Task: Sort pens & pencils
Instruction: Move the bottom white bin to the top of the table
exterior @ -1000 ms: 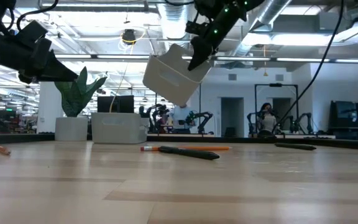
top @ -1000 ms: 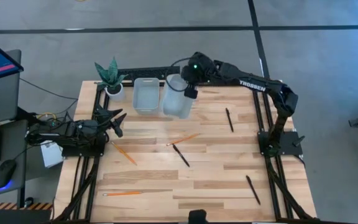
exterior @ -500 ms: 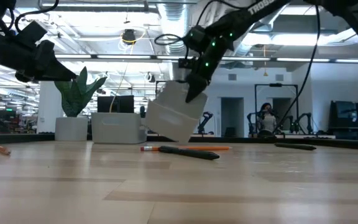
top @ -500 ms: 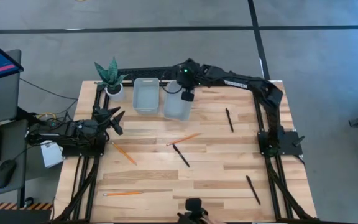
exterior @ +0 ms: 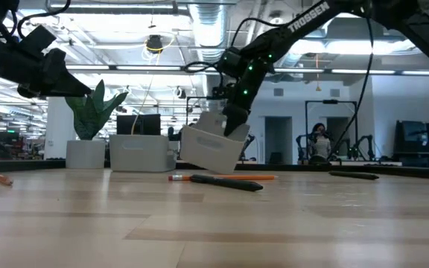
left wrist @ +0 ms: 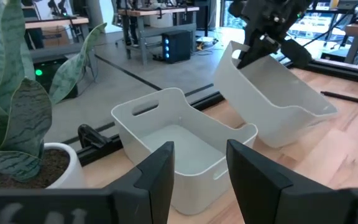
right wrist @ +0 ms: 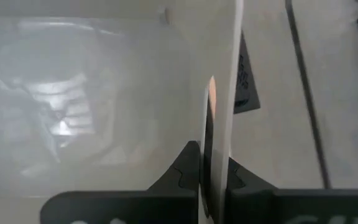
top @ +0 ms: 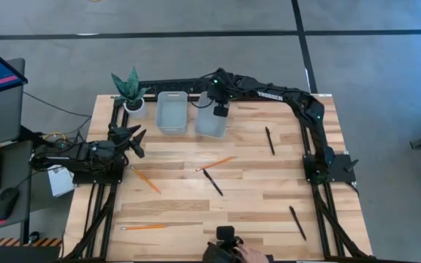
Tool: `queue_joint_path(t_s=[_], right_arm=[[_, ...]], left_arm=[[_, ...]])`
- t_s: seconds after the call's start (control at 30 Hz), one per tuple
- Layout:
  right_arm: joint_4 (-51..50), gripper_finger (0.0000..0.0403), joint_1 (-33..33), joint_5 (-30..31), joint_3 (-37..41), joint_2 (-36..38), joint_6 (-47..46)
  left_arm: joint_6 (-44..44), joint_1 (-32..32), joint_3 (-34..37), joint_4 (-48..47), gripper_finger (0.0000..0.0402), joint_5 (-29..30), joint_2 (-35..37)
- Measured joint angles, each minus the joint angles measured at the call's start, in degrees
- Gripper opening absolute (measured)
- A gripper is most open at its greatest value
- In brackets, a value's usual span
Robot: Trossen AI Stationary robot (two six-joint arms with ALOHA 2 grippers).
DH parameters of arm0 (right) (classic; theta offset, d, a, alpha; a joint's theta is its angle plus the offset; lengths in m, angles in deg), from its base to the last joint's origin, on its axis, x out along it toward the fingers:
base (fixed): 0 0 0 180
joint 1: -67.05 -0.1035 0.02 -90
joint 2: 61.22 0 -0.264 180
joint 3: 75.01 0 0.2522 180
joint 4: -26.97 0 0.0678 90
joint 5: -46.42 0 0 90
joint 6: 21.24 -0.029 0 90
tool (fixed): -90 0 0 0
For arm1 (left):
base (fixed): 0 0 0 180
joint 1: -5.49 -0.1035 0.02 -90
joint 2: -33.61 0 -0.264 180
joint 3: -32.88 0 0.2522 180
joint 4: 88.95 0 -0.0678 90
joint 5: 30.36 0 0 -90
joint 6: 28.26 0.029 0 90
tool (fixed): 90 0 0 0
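My right gripper (top: 221, 109) is shut on a white bin (top: 210, 123), held tilted at the table's far middle beside a second white bin (top: 171, 111). It also shows in the low view (exterior: 233, 123). Three black pens (top: 270, 140) (top: 212, 182) (top: 297, 222) and three orange pencils (top: 216, 163) (top: 146, 179) (top: 143, 227) lie flat on the table. My left gripper (left wrist: 197, 180) is open and empty at the left edge (top: 134, 139), pointing at the bins. My right gripper pinches the rim of the bin's far end wall (right wrist: 222, 124), one finger (right wrist: 188, 171) inside the bin and one (right wrist: 236, 177) outside. The fingers come from above. The bin hangs tilted, its held end (left wrist: 244, 59) up and its lower end (left wrist: 284, 134) at the table.
A potted plant (top: 130, 91) stands at the far left corner beside the second bin. A person's hand (top: 232, 252) with a dark object shows at the near edge. Bare wood lies between the scattered pens and pencils.
My right gripper has gone down toward the table with the white bin. The bin, high above the table a second ago, now sits tilted low beside the second bin.
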State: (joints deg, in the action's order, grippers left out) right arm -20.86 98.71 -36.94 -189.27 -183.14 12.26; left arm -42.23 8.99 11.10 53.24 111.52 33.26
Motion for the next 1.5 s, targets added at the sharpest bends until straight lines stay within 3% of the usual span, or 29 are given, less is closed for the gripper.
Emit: queue_joint_path(t_s=[0.6, 1.5], right_arm=[[-15.0, 0.0025, 0.0, 0.6, -23.3, -16.0, 7.1], [-13.2, 0.0051, -0.9, 1.2, -23.8, -16.3, 10.8]], left_arm=[[0.6, 0.0, 0.0, 0.0, 0.0137, 0.0, 0.0], [1.7, 0.0, 0.0, 0.0, 0.0137, 0.0, 0.0]])
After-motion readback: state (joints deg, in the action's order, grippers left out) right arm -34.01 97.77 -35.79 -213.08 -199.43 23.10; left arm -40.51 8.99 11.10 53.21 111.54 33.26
